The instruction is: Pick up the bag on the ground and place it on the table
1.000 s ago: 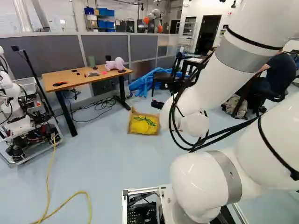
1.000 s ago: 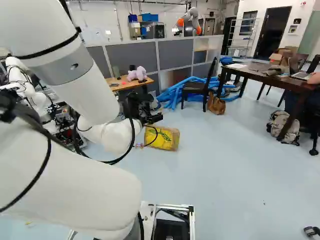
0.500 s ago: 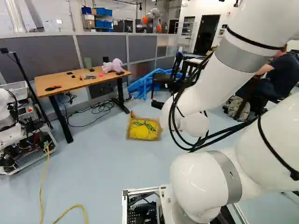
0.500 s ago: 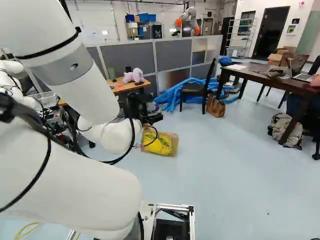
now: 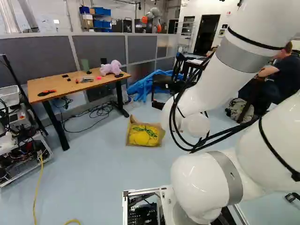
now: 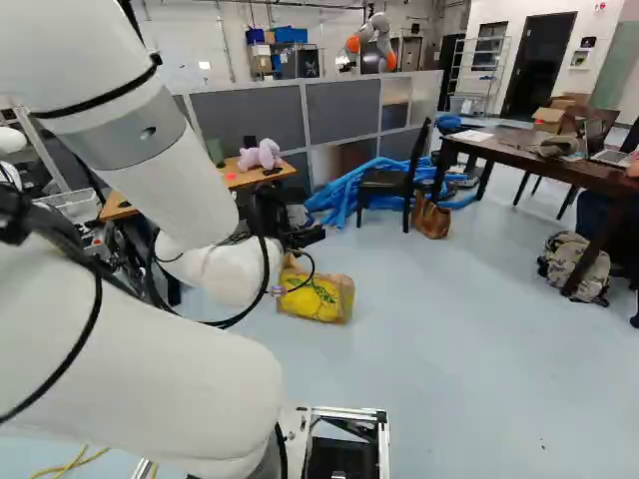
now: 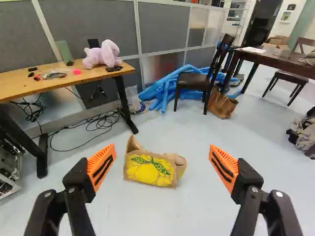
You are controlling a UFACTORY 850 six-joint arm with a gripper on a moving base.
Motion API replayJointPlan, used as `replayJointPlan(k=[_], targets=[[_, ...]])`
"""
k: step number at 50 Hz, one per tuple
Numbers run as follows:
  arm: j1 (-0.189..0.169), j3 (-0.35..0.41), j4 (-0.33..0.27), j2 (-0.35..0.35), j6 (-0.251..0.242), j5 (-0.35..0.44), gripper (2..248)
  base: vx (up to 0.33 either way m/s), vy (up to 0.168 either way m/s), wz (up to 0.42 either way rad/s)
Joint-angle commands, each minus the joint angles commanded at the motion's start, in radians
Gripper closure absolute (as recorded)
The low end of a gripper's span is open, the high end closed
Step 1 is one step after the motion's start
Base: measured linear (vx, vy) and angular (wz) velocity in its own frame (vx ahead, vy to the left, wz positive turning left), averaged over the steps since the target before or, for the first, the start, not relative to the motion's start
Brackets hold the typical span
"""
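There is one light-topped table (image 5: 61, 87) and one dark table (image 6: 514, 142), two in all. The wrist view shows two chairs (image 7: 197, 81). I count one yellow-printed paper bag (image 7: 152, 169), one brown bag (image 7: 223, 104), one backpack (image 6: 574, 264) and one pink plush toy (image 7: 102, 54).

Bag (image 7: 150, 170) on floor (image 7: 157, 214), 1 plush toy (image 7: 102, 55) on table (image 7: 17, 81)

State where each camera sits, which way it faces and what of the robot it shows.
Left base view: on the base, behind and left of the white jointed arm, facing ahead and slightly down; arm right of the middle.
Right base view: behind and right, facing likewise; arm left of the middle.
Wrist view: on the wrist, looking along the black gripper; its open, orange-padded fingers show.
All share the yellow-and-brown paper bag and wooden, black-legged table.
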Motion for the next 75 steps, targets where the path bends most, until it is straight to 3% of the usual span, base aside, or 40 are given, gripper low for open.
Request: replayJointPlan(k=[75], targets=[[0.000,0.000,0.000,0.000,0.000,0.000,3,0.161,-0.001,-0.023]])
